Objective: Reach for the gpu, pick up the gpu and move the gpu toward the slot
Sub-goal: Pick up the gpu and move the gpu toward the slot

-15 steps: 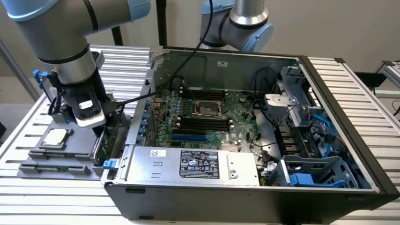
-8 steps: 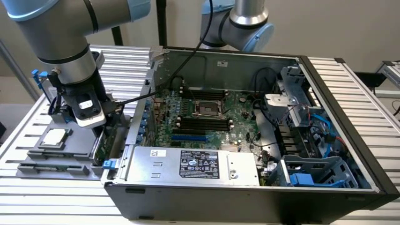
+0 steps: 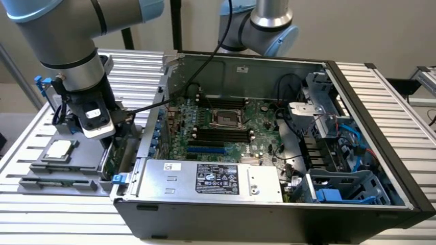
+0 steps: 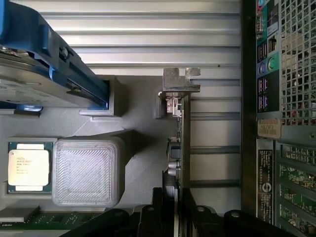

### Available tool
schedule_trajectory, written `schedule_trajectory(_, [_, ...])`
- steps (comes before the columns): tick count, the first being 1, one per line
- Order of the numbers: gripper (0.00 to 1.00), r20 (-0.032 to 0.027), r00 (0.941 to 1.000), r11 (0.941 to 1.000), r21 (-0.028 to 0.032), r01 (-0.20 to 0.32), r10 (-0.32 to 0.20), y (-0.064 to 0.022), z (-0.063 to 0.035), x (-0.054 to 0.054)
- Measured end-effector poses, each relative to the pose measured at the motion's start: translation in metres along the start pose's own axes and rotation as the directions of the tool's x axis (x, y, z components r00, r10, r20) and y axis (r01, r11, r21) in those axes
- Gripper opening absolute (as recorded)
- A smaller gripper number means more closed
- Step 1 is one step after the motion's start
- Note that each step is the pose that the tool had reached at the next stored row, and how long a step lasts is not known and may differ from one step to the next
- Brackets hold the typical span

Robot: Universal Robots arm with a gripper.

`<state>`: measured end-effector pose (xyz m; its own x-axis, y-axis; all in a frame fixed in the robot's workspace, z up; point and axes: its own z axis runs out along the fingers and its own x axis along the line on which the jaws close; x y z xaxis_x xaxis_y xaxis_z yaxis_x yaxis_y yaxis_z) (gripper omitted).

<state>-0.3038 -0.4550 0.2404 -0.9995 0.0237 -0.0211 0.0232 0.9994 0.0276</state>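
Gpu — one, standing on edge in the grey holder. Its silver bracket is at the end away from the tool, and its near end runs straight in under the tool. Whether the tool is spread or pinching, cannot tell. In the exterior view the tool sits low over the holder, at 9 o'clock of the open computer case. Also on the holder — one CPU chip and one blue-railed hard drive. Ribbed tabletop beneath.
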Motion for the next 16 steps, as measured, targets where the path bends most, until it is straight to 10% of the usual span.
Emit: schedule_trajectory(16, [0.27, -0.0175, 0.9998, 0.9999, -0.0156, -0.001, 0.001, 0.0009, -0.047, -0.007])
